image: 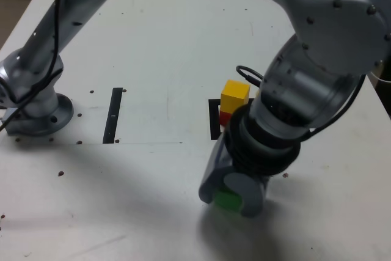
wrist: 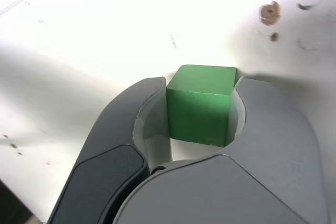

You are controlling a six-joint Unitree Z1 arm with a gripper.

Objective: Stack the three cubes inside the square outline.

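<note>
A green cube sits between the two grey jaws of my gripper, which press on both its sides. In the exterior view the gripper is down at the table near the front, with the green cube showing between the jaws. Behind it the yellow cube rests on top of the red cube, of which only a sliver shows. They stand on the square outline, mostly hidden by my arm.
A thin black strip lies on the white table at the exterior view's left of the stack. The arm's base is bolted at the far left. Small screw holes dot the table.
</note>
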